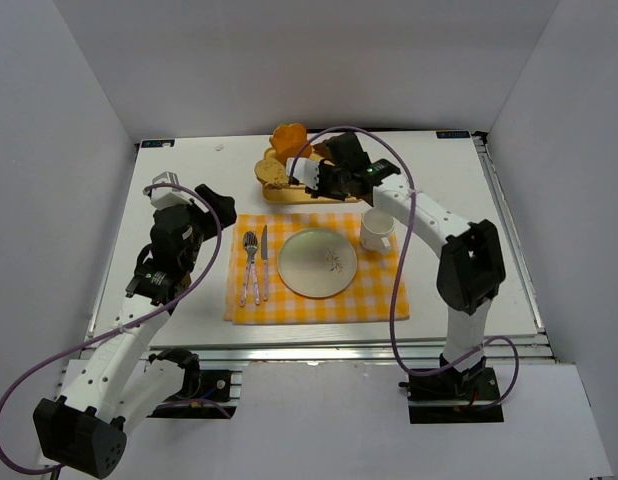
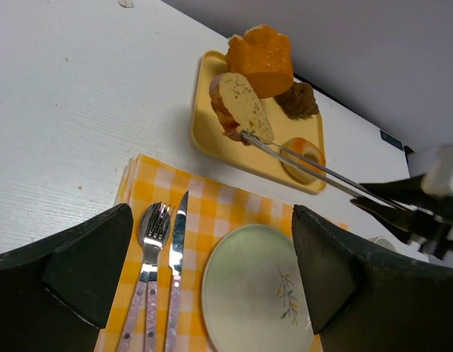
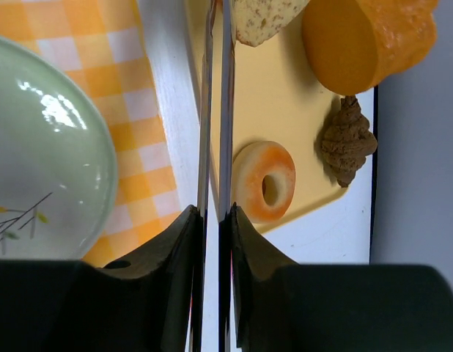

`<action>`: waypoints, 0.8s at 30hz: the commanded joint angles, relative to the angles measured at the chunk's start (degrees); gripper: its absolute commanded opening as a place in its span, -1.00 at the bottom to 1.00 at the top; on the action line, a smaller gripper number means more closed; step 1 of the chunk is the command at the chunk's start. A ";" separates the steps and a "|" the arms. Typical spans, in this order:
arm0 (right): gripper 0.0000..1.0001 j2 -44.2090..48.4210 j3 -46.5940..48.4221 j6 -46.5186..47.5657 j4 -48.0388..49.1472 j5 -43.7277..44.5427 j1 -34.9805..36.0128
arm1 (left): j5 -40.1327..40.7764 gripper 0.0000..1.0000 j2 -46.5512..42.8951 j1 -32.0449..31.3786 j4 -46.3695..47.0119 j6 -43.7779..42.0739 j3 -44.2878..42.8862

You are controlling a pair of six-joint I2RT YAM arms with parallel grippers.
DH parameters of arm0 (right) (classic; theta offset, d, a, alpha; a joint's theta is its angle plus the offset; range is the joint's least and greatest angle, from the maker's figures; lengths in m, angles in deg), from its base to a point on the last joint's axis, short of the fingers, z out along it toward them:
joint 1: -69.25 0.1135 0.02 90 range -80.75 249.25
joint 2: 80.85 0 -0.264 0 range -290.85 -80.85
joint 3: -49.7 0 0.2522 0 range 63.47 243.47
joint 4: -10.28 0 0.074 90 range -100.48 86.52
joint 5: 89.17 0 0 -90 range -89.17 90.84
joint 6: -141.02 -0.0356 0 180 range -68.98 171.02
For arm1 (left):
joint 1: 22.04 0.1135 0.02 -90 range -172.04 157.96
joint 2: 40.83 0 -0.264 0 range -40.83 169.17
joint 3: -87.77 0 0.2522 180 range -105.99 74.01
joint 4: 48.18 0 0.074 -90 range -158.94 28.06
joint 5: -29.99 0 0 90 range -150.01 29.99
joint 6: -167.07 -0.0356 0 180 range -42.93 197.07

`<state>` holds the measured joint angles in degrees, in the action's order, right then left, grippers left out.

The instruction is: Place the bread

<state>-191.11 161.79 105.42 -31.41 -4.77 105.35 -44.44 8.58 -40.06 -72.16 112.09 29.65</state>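
The bread (image 2: 245, 108), a tan speckled slice, is pinched at the tips of metal tongs (image 2: 314, 170) and stands tilted over the left end of the yellow tray (image 2: 204, 128). It also shows in the top view (image 1: 277, 172) and at the top edge of the right wrist view (image 3: 267, 18). My right gripper (image 3: 214, 220) is shut on the tongs (image 3: 215, 110) and sits over the tray's right end in the top view (image 1: 334, 178). My left gripper (image 2: 212, 279) is open and empty above the bare table just left of the placemat, also seen in the top view (image 1: 214, 205). The green plate (image 1: 317, 262) lies on the checked placemat.
The tray also holds an orange loaf (image 2: 262, 59), a donut (image 3: 264, 181) and a brown pastry (image 3: 347, 141). A fork (image 1: 249, 265) and a knife (image 1: 262, 258) lie left of the plate. A white cup (image 1: 377, 230) stands to its right.
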 commanded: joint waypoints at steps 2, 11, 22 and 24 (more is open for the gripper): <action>-0.87 8.73 -6.62 -2.27 -0.11 -4.41 0.20 | -0.63 0.96 -0.63 0.44 0.90 0.48 0.41; -0.85 27.36 -26.49 -0.87 -5.21 -7.14 0.20 | -1.07 0.97 -0.72 0.44 2.04 0.66 1.38; -0.81 35.28 -36.62 -0.08 -7.50 -5.47 0.20 | -1.78 0.96 0.34 0.71 2.48 0.22 0.50; -0.81 36.07 -37.15 0.27 -8.54 -5.82 0.20 | -1.51 0.96 -0.18 0.71 2.05 0.04 0.59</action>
<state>-157.34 125.11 104.52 -39.45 -10.00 105.37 -45.73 9.35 -39.76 -70.41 112.46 30.48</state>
